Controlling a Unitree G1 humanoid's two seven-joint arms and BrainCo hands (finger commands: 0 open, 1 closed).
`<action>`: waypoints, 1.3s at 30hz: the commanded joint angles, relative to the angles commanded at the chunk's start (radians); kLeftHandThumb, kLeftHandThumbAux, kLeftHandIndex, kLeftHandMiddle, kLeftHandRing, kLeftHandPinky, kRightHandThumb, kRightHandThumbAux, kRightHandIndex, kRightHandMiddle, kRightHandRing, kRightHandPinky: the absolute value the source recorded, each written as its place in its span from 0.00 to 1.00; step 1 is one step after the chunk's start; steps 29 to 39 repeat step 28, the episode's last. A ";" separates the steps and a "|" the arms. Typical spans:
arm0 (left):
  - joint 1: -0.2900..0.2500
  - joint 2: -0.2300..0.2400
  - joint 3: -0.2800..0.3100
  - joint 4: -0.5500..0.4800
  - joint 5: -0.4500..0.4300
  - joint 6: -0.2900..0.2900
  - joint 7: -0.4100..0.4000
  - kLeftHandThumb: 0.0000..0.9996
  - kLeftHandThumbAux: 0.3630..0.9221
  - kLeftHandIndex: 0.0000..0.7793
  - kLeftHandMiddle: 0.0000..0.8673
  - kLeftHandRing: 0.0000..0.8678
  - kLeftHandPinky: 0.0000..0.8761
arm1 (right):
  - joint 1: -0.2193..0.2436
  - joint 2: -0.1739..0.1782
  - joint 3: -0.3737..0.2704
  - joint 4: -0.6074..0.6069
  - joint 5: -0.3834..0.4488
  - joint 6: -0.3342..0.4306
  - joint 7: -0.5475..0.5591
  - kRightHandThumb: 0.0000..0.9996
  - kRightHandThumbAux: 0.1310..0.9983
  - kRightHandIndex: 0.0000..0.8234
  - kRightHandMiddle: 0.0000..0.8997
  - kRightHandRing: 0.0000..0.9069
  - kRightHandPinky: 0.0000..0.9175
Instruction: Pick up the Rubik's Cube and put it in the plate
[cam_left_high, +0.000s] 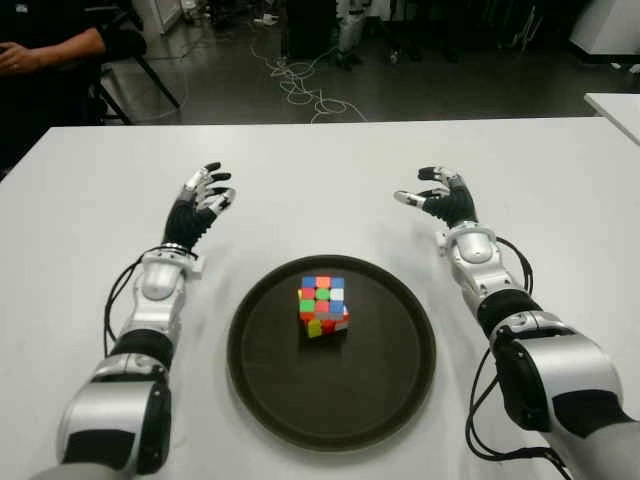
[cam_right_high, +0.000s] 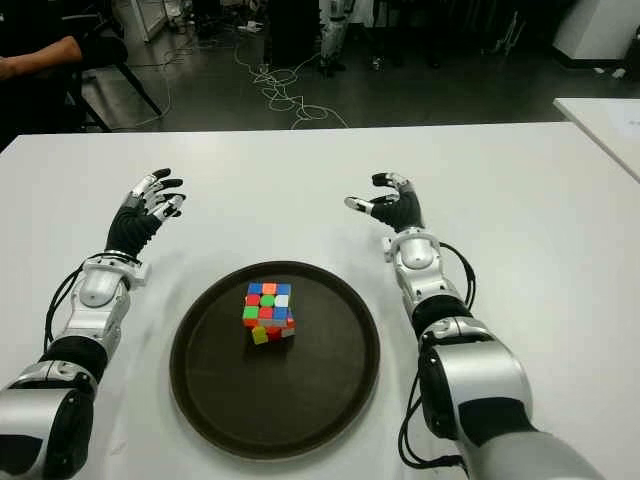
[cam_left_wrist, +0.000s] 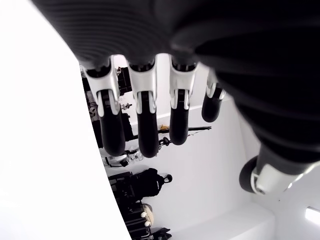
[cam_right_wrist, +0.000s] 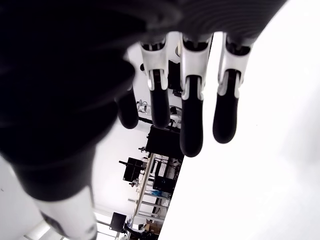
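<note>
1. On the white worktop (cam_left_high: 90, 180), in the left eye view: Rubik's Cube (cam_left_high: 322, 305) inside the dark round plate (cam_left_high: 262, 385), near its middle, between and nearer than both hands, touching neither.
2. Right eye view: left robot hand (cam_right_high: 148, 208) left of the plate, right robot hand (cam_right_high: 390, 208) beyond its right rim.
3. Left wrist view: fingers (cam_left_wrist: 112, 127) extended, holding nothing.
4. Right wrist view: fingers (cam_right_wrist: 191, 127) extended, empty.

The Rubik's Cube (cam_right_high: 268, 311) sits in the dark plate (cam_right_high: 330, 395) (both hands flank it, empty).
</note>
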 joint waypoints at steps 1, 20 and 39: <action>0.000 0.000 0.000 0.000 0.000 0.000 0.001 0.02 0.33 0.17 0.25 0.28 0.35 | 0.001 0.000 -0.001 0.000 0.001 -0.003 0.001 0.03 0.79 0.39 0.42 0.47 0.50; -0.002 -0.004 0.003 0.008 -0.016 -0.010 -0.030 0.03 0.31 0.15 0.25 0.29 0.37 | 0.007 -0.005 0.010 0.002 -0.013 -0.034 -0.015 0.00 0.72 0.37 0.41 0.47 0.52; -0.003 -0.002 -0.002 0.011 -0.008 -0.004 -0.030 0.03 0.33 0.15 0.25 0.30 0.38 | 0.009 -0.008 0.013 0.006 -0.014 -0.047 -0.012 0.00 0.70 0.37 0.42 0.47 0.51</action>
